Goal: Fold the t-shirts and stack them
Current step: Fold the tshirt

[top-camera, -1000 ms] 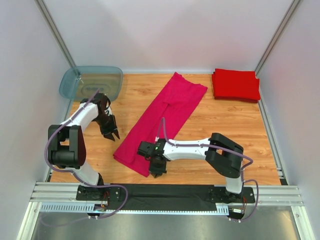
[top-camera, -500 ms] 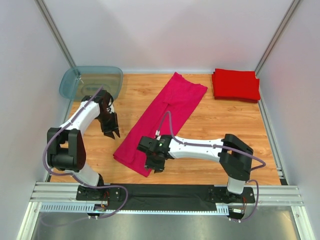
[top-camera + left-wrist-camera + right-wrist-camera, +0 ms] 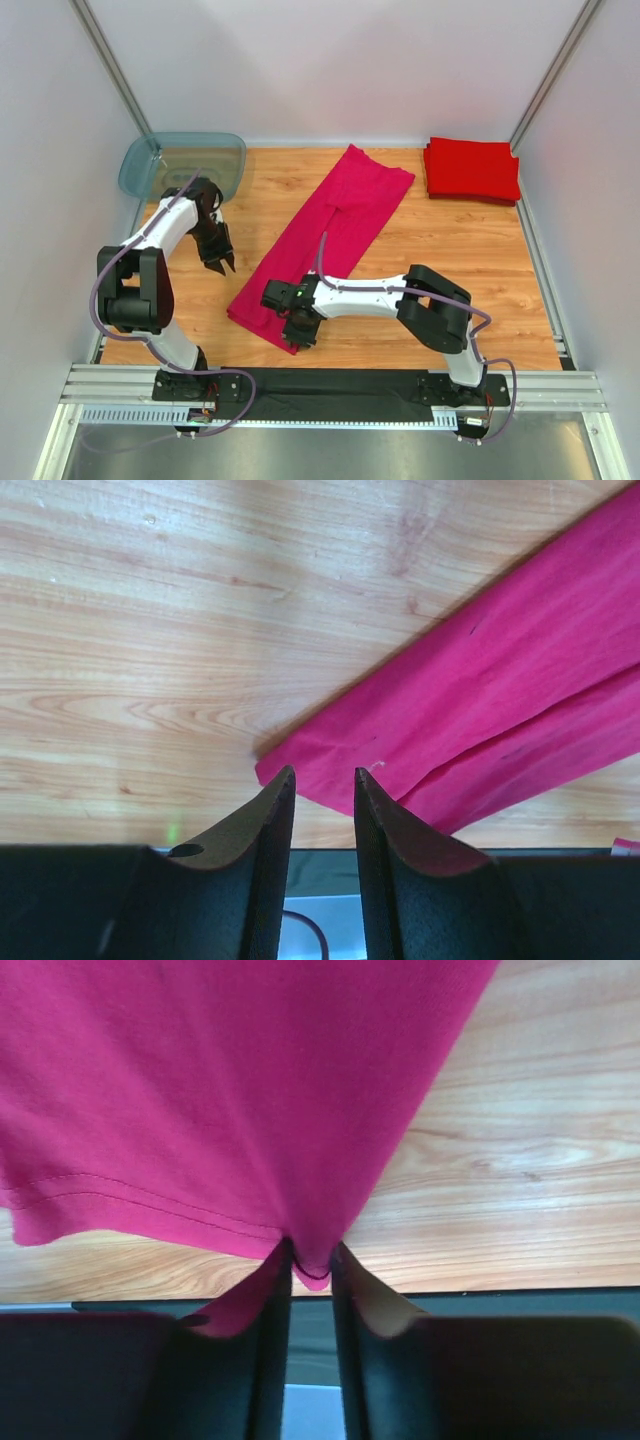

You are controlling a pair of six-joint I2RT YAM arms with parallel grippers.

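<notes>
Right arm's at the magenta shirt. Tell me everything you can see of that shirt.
The magenta shirt is soft, matte cloth, folded lengthwise into a long band lying on the wooden table, diagonally from near-left to far-centre. A stitched hem runs along its near end, where the right hand is shut on the corner. The left hand is open and apart from it, over bare wood.

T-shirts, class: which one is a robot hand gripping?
The magenta-pink t-shirt spread diagonally mid-table; the right hand pinches its near hem corner. The red t-shirts lie folded, untouched, at the far right.
</notes>
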